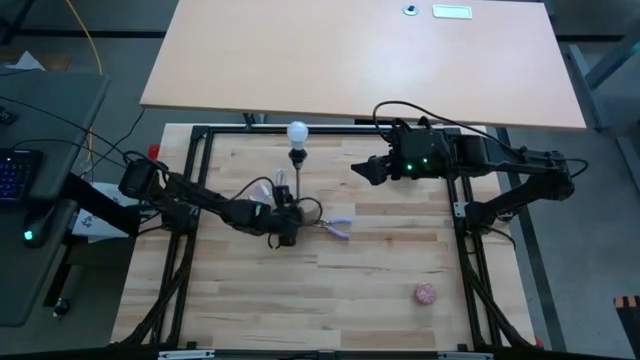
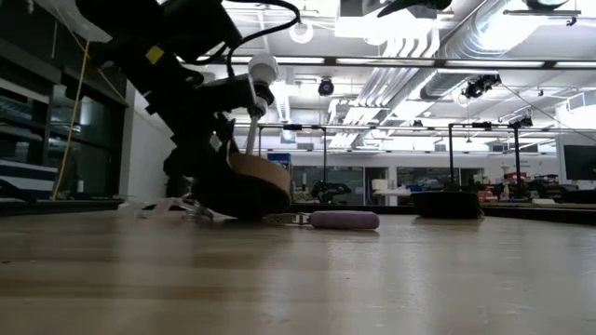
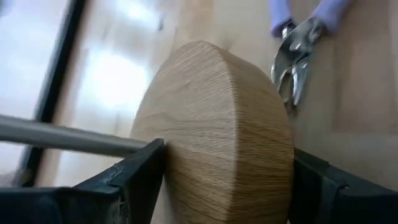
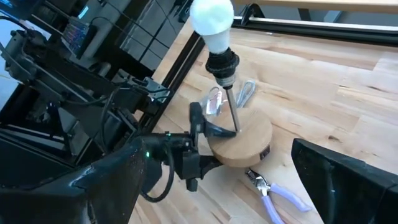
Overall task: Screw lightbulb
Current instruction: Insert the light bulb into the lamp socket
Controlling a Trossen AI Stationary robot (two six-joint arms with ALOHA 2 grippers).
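Now the left arm reaches low across the bench, its claw (image 4: 214,134) spread around the wooden disc (image 4: 242,140). Up top, the lightbulb (image 4: 212,18) sits in the socket. Further off, the right claw (image 1: 365,170) hovers, fingers apart. Pliers lie beside the disc.

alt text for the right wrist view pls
A white lightbulb sits in the black socket of a thin-stemmed lamp on a round wooden base, which the left gripper straddles. Purple-handled pliers lie beside it on the wooden table.
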